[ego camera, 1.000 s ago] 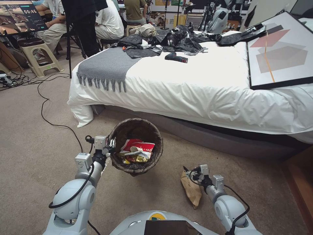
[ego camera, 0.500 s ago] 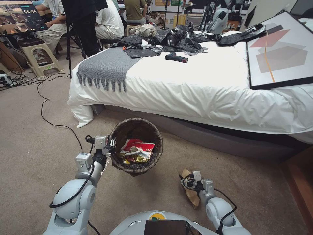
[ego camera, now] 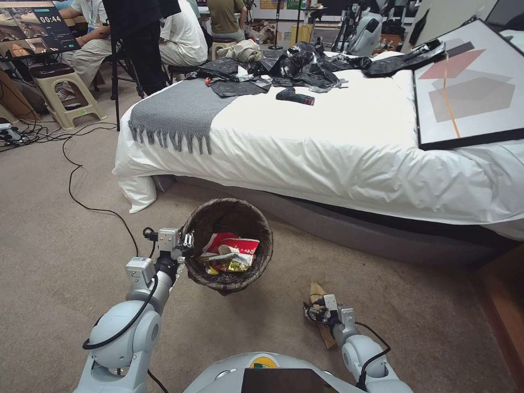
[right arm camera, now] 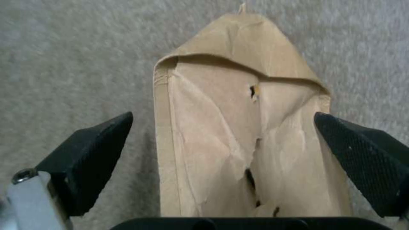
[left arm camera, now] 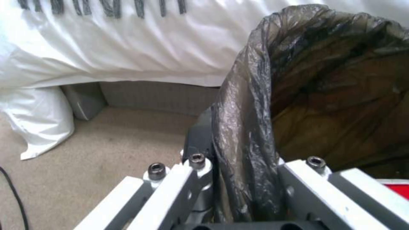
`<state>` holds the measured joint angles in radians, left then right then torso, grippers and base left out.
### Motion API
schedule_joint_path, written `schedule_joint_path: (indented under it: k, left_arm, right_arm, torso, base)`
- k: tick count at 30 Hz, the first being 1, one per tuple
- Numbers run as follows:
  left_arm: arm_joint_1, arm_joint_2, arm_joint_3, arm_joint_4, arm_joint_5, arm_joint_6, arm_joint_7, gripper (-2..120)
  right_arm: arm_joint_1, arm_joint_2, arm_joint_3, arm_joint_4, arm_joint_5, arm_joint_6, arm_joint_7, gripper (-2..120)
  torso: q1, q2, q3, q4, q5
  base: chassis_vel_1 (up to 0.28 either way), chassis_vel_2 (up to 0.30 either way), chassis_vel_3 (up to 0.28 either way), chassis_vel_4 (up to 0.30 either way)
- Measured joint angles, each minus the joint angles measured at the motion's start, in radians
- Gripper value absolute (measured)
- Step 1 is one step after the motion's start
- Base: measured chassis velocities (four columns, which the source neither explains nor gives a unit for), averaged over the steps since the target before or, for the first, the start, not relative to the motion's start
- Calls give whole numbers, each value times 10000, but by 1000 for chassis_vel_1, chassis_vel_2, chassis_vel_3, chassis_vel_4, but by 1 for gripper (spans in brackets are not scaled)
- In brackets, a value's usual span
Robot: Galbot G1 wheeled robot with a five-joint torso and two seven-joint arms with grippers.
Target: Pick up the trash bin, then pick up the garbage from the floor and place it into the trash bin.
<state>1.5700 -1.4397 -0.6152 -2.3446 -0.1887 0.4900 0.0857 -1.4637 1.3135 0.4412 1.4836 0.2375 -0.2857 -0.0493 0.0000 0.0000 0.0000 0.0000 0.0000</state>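
A wide bed with a white quilt [ego camera: 338, 147] fills the far side of the room, and a grey fringed woven throw [ego camera: 177, 112] lies across its near corner. A large black-framed picture with grey and red shapes [ego camera: 469, 82] rests on the bed at the right, and crumpled black plastic sheets [ego camera: 305, 63] lie along its far edge. The beige carpet [ego camera: 54, 245] stretches in front, with a thin black cable [ego camera: 82, 202] snaking over it.

The small round trash bin lined with a dark brown-black plastic bag [ego camera: 228, 243] hangs above the carpet, just in front of the bed's near side. Inside it lie red-and-white crushed paper cups [ego camera: 232, 245] and a yellow snack wrapper [ego camera: 229, 265]. The left gripper [ego camera: 183, 248] pinches the bin's rim on the robot's left side; in the left wrist view its fingers [left arm camera: 194, 174] are pressed against the bag-covered rim [left arm camera: 245, 127], one outside the wall and one inside.

The crumpled brown paper bag [ego camera: 322, 311] lies flat on the carpet to the right of the bin and nearer the robot, well apart from the bin. The right gripper [ego camera: 316, 314] is low over it, its black textured fingers [right arm camera: 362, 153] spread wide on either side of the paper bag [right arm camera: 238, 134], with gaps between the pads and the paper.
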Motion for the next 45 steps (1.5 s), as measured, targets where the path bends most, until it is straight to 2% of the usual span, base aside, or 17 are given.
schedule_joint_path:
  k: [15, 19, 22, 24, 26, 28, 29, 30, 32, 33, 35, 36, 39, 40, 45]
  left_arm:
    - [-23, 13, 9, 1, -14, -13, 9, 7]
    - [-24, 14, 9, 22, -13, -36, 9, 7]
    - [-25, 12, 11, 27, -11, -44, 8, 7]
    - [-25, 12, 11, 27, -10, -45, 8, 7]
    - [-24, 11, 7, 26, -9, -45, 7, 7]
    - [-24, 11, 6, 26, -8, -45, 7, 7]
    - [-18, 11, 3, 25, -1, -47, 7, 7]
    - [-18, 11, 3, 25, -1, -47, 7, 7]
    - [-14, 11, 5, 21, 6, -55, 6, 7]
    - [-14, 11, 5, 21, 6, -55, 6, 7]
    - [-19, 11, 14, 13, 21, -57, 6, 7]
    - [-19, 11, 14, 13, 21, -57, 6, 7]
    - [-28, 6, 50, 8, 38, -56, 5, 7]
    - [-28, 6, 50, 8, 38, -56, 5, 7]
    - [-28, 4, 62, -1, 52, -50, 4, 7]
  right_arm:
    - [26, 91, 179, -316, -23, 208, 47, 100]
    - [12, 91, 201, -330, -36, 243, 40, 96]
    - [1, 92, 209, -336, -83, 301, 41, 82]
    - [-2, 91, 209, -335, -103, 324, 41, 80]
    - [-12, 91, 213, -312, -185, 404, 42, 68]
    - [-14, 91, 214, -308, -191, 408, 42, 67]
    - [-26, 90, 220, -288, -234, 443, 43, 58]
    - [-26, 90, 220, -288, -234, 443, 43, 58]
    - [-48, 92, 224, -264, -337, 526, 36, 47]
    - [-48, 92, 224, -264, -337, 526, 36, 47]
    - [-92, 91, 239, -221, -402, 578, 7, 35]
    - [-92, 91, 239, -221, -402, 578, 7, 35]
    - [-128, 93, 280, -197, -468, 638, -34, 20]
    - [-128, 93, 280, -197, -468, 638, -34, 20]
    - [-142, 109, 357, -202, -572, 724, -82, 3]
  torso:
    - [0, 0, 0, 0, 0]
    - [0, 0, 0, 0, 0]
    - [0, 0, 0, 0, 0]
    - [0, 0, 0, 0, -1]
    - [0, 0, 0, 0, -1]
    - [0, 0, 0, 0, -1]
    - [0, 0, 0, -1, -2]
    - [0, 0, 0, -1, -2]
    - [0, 0, 0, -1, -2]
    - [0, 0, 0, -1, -2]
    - [0, 0, 0, -1, -3]
    - [0, 0, 0, -1, -3]
    - [0, 0, 0, -1, -2]
    - [0, 0, 0, -1, -2]
    - [0, 0, 0, 2, 1]
  base:
    - [0, 0, 0, 0]
    - [0, 0, 0, 0]
    - [0, 0, 0, 0]
    - [0, 0, 0, 0]
    - [0, 0, 0, 0]
    - [0, 0, 0, 0]
    - [0, 0, 0, 0]
    - [0, 0, 0, 0]
    - [0, 0, 0, 0]
    - [0, 0, 0, 0]
    - [0, 0, 0, 0]
    - [0, 0, 0, 0]
    - [0, 0, 0, 0]
    - [0, 0, 0, 0]
    - [0, 0, 0, 0]
